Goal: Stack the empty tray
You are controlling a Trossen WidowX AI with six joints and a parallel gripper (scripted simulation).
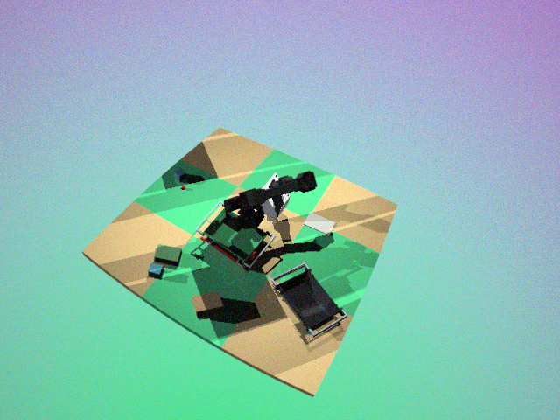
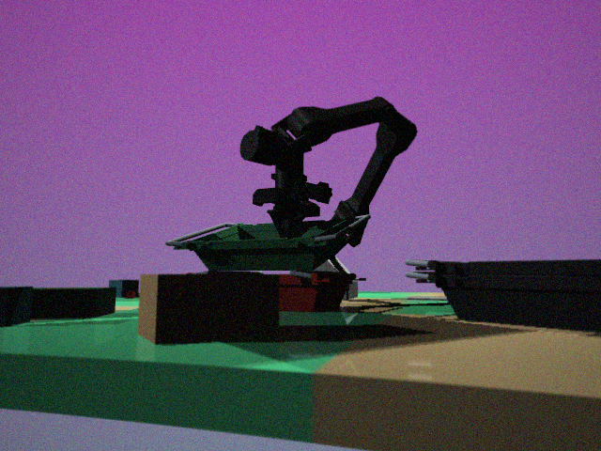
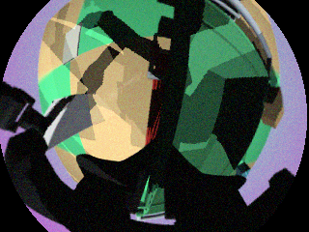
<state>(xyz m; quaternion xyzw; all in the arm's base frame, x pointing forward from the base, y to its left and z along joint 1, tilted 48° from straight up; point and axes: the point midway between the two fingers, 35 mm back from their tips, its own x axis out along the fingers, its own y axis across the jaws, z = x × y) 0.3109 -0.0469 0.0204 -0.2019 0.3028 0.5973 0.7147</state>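
Observation:
My gripper (image 1: pixel 235 222) (image 2: pixel 290 235) (image 3: pixel 161 142) is shut on the far long wall of the empty green tray (image 1: pixel 233 238) (image 2: pixel 262 260) (image 3: pixel 203 111). The green tray is tilted, its near side lower. Its own bars stand out past its two ends, one left bar (image 1: pixel 208 217) (image 2: pixel 198 234) and one right bar (image 1: pixel 262 251). The red tray (image 1: pixel 226 254) (image 2: pixel 305 297) stands on the table directly below and is mostly covered. A bit of grey bar (image 2: pixel 300 274) shows at its rim, just under the green tray. Its load and most of its bars are hidden. I cannot tell whether the trays touch.
A dark tray (image 1: pixel 311 303) (image 2: pixel 524 291) with its bars out stands to the right. A brown block (image 1: pixel 206 302) (image 2: pixel 213 308) stands in front. A green block (image 1: pixel 168 254) and a blue block (image 1: pixel 155 269) lie left. A white plate (image 1: pixel 318 222) lies near the arm's base.

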